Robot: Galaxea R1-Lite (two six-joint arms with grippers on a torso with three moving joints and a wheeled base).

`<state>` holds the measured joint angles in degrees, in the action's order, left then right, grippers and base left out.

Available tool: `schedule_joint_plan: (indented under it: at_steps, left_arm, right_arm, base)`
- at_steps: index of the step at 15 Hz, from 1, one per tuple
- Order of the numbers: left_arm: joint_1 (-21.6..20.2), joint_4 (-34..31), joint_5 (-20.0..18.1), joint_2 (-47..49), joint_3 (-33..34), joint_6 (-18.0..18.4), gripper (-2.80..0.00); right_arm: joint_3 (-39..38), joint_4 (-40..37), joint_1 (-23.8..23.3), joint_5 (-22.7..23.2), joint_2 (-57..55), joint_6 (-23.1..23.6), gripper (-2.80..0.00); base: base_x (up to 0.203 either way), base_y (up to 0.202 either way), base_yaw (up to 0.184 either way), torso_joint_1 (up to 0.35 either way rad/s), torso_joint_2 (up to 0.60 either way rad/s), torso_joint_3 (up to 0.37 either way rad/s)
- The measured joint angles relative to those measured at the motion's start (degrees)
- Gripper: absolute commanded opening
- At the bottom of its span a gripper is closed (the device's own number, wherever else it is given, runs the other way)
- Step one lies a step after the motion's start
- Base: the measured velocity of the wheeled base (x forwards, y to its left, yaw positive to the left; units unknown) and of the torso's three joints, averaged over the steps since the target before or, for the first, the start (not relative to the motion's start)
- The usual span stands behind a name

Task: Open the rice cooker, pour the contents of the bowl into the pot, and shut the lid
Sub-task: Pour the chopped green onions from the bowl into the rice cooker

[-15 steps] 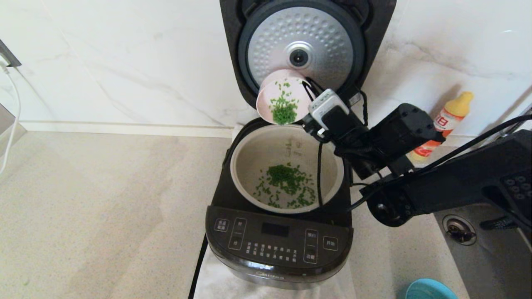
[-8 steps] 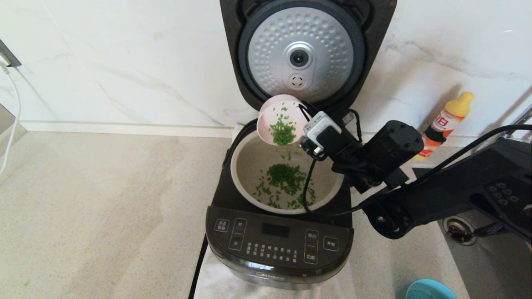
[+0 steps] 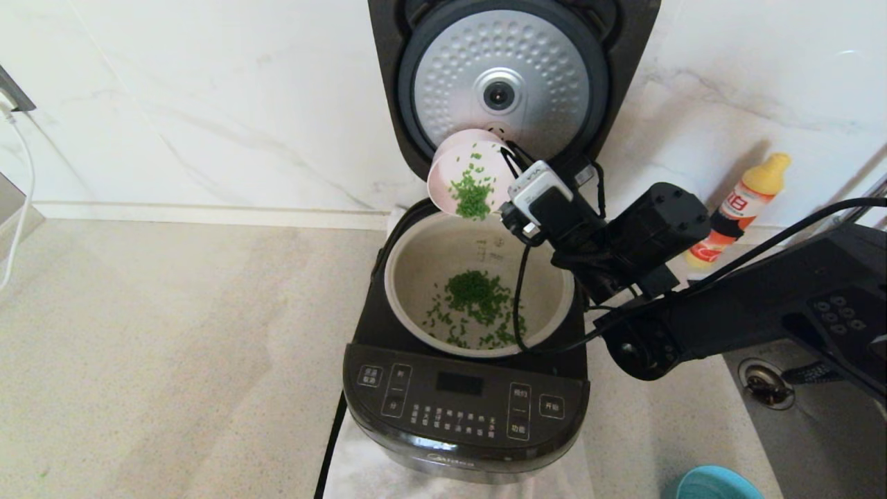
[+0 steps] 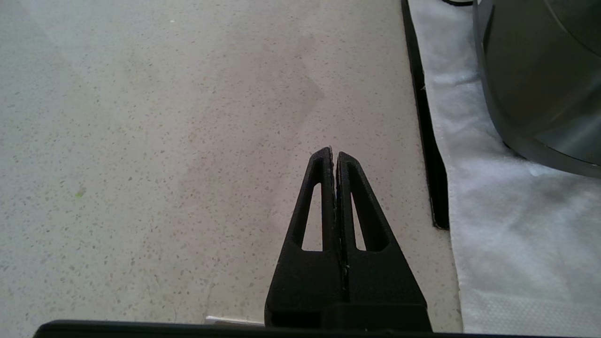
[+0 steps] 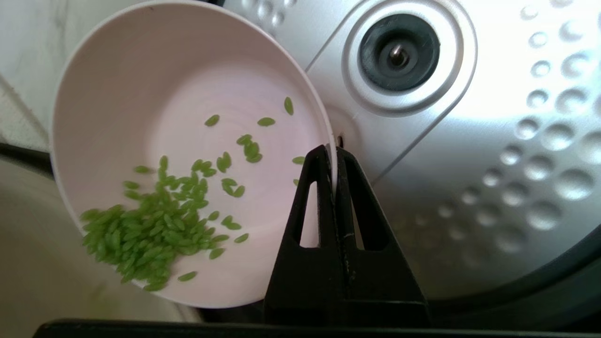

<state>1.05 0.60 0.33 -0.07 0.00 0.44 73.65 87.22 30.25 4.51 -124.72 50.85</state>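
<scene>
**Inspector:** Condition of the rice cooker (image 3: 464,409)?

**Onlooker:** It stands on a white cloth (image 3: 360,471) on the speckled counter (image 3: 173,346), against the marble wall. The lid (image 3: 502,80) is raised upright at the back, its dimpled silver underside facing forward. The pot (image 3: 416,277) sits in the cooker body, with a loose pile of green grains (image 3: 475,294) on its floor.

**Inspector:** And the bowl?

**Onlooker:** A small pink bowl (image 3: 466,179) is held above the back rim of the pot, just in front of the lid's lower edge. It is tipped steeply, mouth towards the front. Green grains remain inside it, gathered at the low side of the wall near the rim; a few are scattered higher up.

**Inspector:** What holds it?

**Onlooker:** The right gripper (image 5: 334,157). The arm reaches in from the right, across the cooker's side. Its two fingers are pinched together on the bowl's rim, one inside the wall and one outside.

**Inspector:** The left gripper (image 4: 334,152)?

**Onlooker:** Parked low over bare counter, beside the cloth's edge and the flat black strip showing from under it. Its fingers are pressed together with nothing between them.

**Inspector:** Anything else on the counter?

**Onlooker:** A yellow-capped bottle (image 3: 741,204) against the wall to the right, a sink (image 3: 797,423) beyond the arm, and part of a blue dish (image 3: 717,484) at the front edge.
</scene>
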Motion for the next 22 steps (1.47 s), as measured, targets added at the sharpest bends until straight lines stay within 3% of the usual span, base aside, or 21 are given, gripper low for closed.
schedule_joint_plan:
  at_steps: [3,7,15,22]
  left_arm:
    - [0.00,-0.01,0.00,0.00,0.00,0.02,-2.80]
    - [0.00,-0.02,0.00,0.00,0.00,0.02,-2.80]
    - [0.00,0.00,-0.02,0.00,0.00,-0.02,-2.80]
    - [0.00,0.00,0.00,0.00,0.00,0.00,-2.80]
  right_arm:
    - [-1.99,-0.07,0.04,-0.53,-0.22,0.11,-2.80]
    - [5.20,-0.07,0.15,-2.12,-0.83,0.06,-2.80]
    - [-5.01,-0.06,2.25,-2.81,1.78,0.10,-2.80]
    - [1.41,-0.14,2.61,-3.72,3.55,0.02,-2.80]
  base:
    - [0.000,0.000,0.000,0.000,0.00,0.000]
    - [0.000,0.000,0.000,0.000,0.00,0.000]
    - [0.000,0.000,0.000,0.000,0.00,0.000]
    - [0.000,0.000,0.000,0.000,0.00,0.000]
